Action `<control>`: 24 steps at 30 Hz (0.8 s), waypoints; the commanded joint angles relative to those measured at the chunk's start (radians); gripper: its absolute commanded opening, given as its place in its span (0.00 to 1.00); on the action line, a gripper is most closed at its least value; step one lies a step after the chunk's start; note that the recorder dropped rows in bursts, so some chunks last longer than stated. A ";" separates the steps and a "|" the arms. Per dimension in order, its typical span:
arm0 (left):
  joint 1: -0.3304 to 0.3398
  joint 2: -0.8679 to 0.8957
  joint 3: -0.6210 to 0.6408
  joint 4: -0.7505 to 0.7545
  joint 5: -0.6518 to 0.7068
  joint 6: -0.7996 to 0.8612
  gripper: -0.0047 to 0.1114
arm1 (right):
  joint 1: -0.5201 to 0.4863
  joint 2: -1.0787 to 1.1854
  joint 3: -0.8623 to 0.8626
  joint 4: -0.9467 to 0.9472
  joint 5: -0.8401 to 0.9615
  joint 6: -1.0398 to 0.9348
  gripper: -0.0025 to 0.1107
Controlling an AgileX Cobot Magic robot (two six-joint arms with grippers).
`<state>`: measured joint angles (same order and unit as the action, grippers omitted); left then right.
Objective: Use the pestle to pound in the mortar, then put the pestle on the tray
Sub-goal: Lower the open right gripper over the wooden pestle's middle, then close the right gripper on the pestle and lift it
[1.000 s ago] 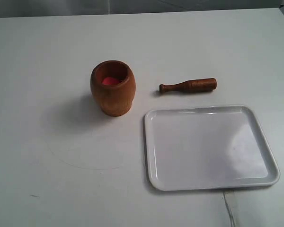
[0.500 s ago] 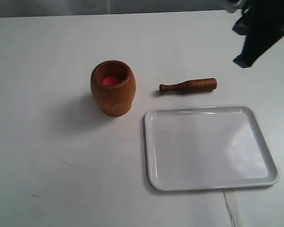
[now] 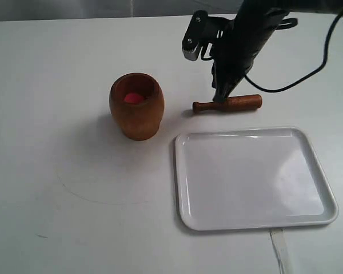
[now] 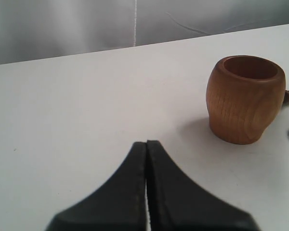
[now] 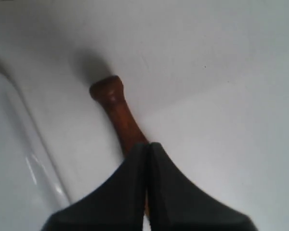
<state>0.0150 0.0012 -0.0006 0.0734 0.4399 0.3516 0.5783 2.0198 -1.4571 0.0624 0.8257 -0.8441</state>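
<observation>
The reddish-brown mortar point(image 3: 136, 105) stands upright left of centre on the white table, its pink inside showing. To its right the dark pestle point(image 3: 240, 103) lies flat, knob end toward the mortar, just behind the white tray point(image 3: 251, 177). My right gripper point(image 3: 220, 97) has come down from the back, and its tips are over the pestle's slim part. In the right wrist view this gripper point(image 5: 148, 144) is shut, the pestle point(image 5: 116, 108) running out from under its tips. My left gripper point(image 4: 147, 143) is shut and holds nothing, well short of the mortar point(image 4: 245, 106). It is out of the exterior view.
A black cable point(image 3: 326, 51) loops off the right arm above the table's back right. A pale strip point(image 3: 280, 251) lies at the front edge below the tray. The tray's rim point(image 5: 14, 159) runs close beside the pestle.
The right arm has swung in from the upper right and dropped until its gripper is over the pestle. Mortar, pestle and tray have not moved.
</observation>
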 commanded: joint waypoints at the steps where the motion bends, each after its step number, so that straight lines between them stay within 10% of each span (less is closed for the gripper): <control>1: -0.008 -0.001 0.001 -0.007 -0.003 -0.008 0.04 | 0.002 0.067 -0.043 0.018 -0.030 -0.013 0.02; 13: -0.008 -0.001 0.001 -0.007 -0.003 -0.008 0.04 | 0.002 0.107 -0.046 0.010 -0.092 -0.179 0.50; 24: -0.008 -0.001 0.001 -0.007 -0.003 -0.008 0.04 | 0.002 0.116 -0.046 0.043 -0.054 -0.179 0.52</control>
<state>0.0150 0.0012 -0.0006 0.0734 0.4399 0.3516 0.5783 2.1371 -1.4966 0.0888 0.7558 -1.0136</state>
